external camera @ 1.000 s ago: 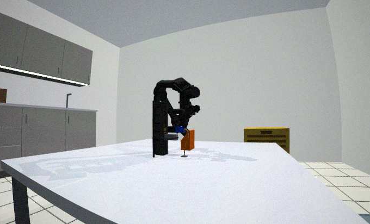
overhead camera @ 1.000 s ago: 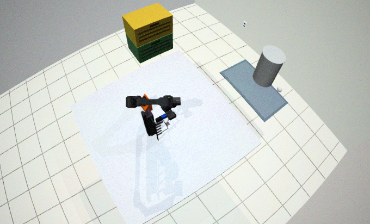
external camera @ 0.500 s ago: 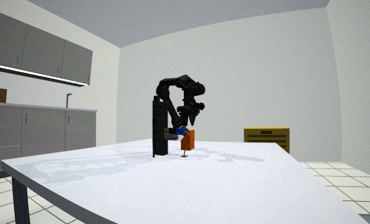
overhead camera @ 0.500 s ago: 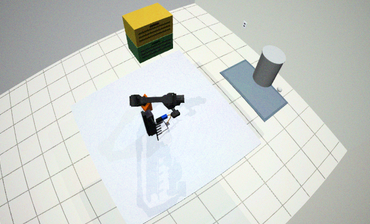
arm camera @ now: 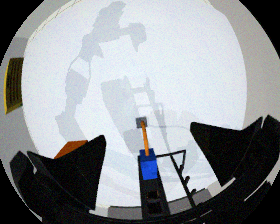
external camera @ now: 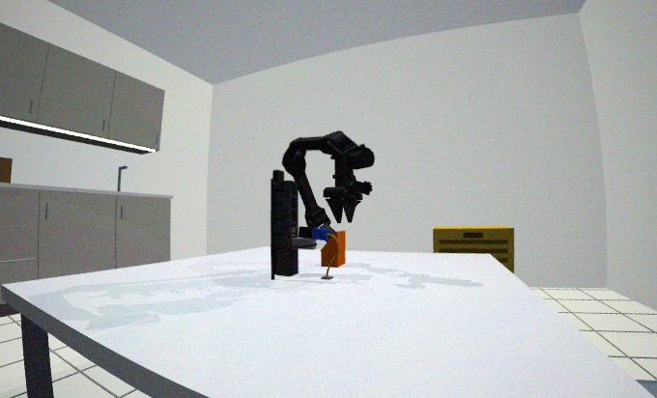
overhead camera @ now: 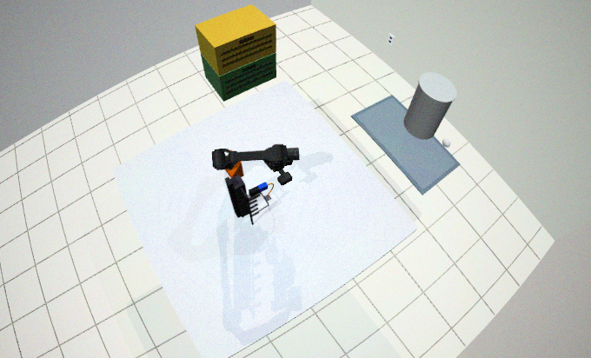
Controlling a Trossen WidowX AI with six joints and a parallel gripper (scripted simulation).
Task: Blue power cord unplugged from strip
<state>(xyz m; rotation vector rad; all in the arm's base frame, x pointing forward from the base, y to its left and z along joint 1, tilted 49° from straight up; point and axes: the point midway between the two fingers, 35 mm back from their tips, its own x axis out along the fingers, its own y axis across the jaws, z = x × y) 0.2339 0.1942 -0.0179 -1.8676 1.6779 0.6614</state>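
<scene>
The blue plug (overhead camera: 262, 186) (external camera: 321, 234) (arm camera: 149, 170) sits in line with a black block, apparently the power strip (overhead camera: 254, 191) (external camera: 306, 232) (arm camera: 161, 196), with no gap visible between them. The strip juts out from the tall black rack, above the table. The orange cord (overhead camera: 272, 188) (external camera: 337, 246) (arm camera: 145, 137) curves from the plug down to a small grey plate (overhead camera: 268, 197) (external camera: 327, 277) (arm camera: 139, 121) on the table. My gripper (external camera: 344, 221) (arm camera: 148, 133) is wide open and empty. Its fingertips are above the plug and off to one side, apart from plug, cord and strip.
The upright black rack (overhead camera: 238, 197) (external camera: 285, 222) has thin prongs and stands beside the strip. An orange block (overhead camera: 234, 170) (external camera: 339, 249) (arm camera: 71, 148) is near the arm's lower part. Yellow and green crates (overhead camera: 244, 44) stand beyond the table (overhead camera: 333, 213) (external camera: 370, 336).
</scene>
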